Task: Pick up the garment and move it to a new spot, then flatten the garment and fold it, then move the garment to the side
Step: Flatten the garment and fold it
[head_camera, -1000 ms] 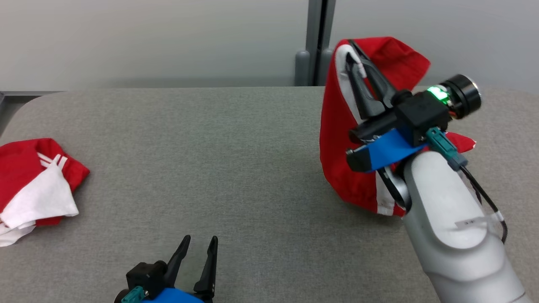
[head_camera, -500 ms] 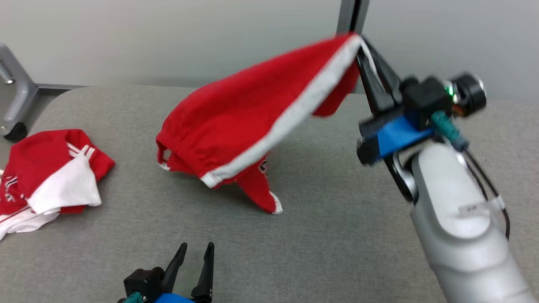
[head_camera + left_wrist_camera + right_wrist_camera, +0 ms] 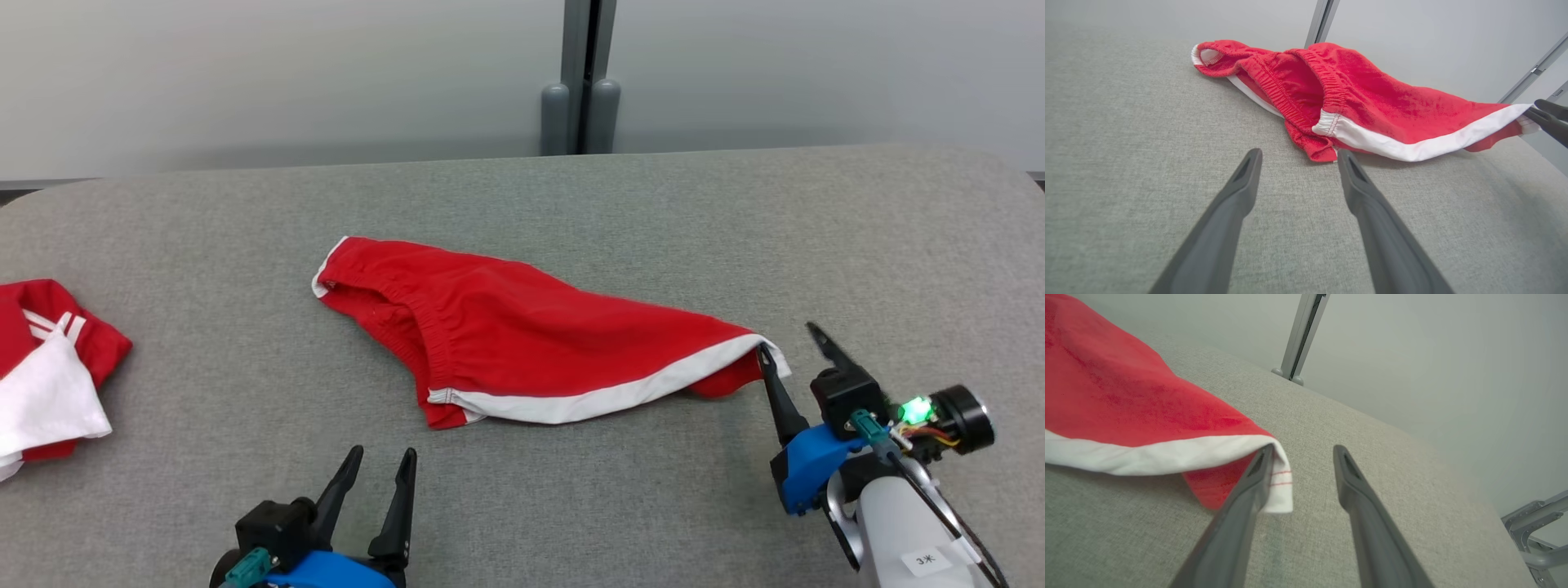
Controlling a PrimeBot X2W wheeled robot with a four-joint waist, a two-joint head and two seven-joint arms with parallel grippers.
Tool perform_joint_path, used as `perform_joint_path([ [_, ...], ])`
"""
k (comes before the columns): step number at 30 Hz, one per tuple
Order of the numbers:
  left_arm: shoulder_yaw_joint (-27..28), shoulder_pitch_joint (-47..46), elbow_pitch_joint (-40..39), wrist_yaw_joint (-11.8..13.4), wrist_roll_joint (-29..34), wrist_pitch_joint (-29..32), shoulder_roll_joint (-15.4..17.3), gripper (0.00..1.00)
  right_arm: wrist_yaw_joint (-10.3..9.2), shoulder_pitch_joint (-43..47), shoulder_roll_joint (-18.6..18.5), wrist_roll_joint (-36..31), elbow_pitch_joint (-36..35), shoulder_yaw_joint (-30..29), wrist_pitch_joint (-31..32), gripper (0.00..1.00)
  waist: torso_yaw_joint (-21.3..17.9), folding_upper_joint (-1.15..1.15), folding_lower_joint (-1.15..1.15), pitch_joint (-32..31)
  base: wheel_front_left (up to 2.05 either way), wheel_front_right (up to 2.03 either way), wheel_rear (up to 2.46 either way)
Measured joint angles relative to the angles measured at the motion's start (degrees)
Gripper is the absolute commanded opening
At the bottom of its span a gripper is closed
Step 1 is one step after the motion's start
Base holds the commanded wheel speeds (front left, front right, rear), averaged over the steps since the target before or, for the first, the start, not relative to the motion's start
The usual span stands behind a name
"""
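The red cloth shorts with white trim [image 3: 522,343] lay spread, slightly rumpled, across the frame's centre on grey fabric

Bright, even indoor light from above, with no glare. The head view is sharp throughout. The garment [image 3: 522,351] casts a thin, soft shadow on the table [image 3: 653,212] along its lower edge, darkest at 4 o'clock. A small green lamp [image 3: 913,408] glows at 4 o'clock. Both wrist views are wide-angle: the table bulges, a post [image 3: 1300,339] at 12 o'clock leans, and the fingers [image 3: 1224,220] at 6 o'clock look soft and stretched.
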Motion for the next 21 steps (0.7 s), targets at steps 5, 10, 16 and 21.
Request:
perform_joint_path([
  [5, -0.47, -1.01, -0.34, 0.00, -0.31, 0.00, 0.41, 1.00, 0.00, 1.19, 0.04, -3.91, -7.99, -1.45, -0.02, 1.00, -1.61, 0.00, 0.00, -0.03, 0.00, 0.00, 0.00],
  [10, -0.75, -1.13, 0.09, 0.00, -0.81, 0.00, 0.29, 1.00, 0.00, 5.10, 0.02, -0.20, -10.91, -1.97, -0.02, 1.00, -2.86, 0.00, 0.00, -0.11, 0.00, 0.00, 0.00],
  [16, 0.57, -2.31, 0.55, 0.00, -1.40, 0.00, 0.29, 1.00, 0.00, 8.85, 0.02, 6.46, -12.70, 1.40, -0.02, 1.00, -4.93, 0.00, 0.00, 0.89, 0.00, 0.00, 0.00],
  [21, 1.27, -4.13, 1.36, 0.00, -1.93, 0.01, 1.79, 1.00, 0.00, 9.67, 0.01, 10.48, -14.46, 4.31, -0.01, 1.00, -7.08, 0.00, 0.00, 2.75, 0.00, 0.00, 0.00],
])
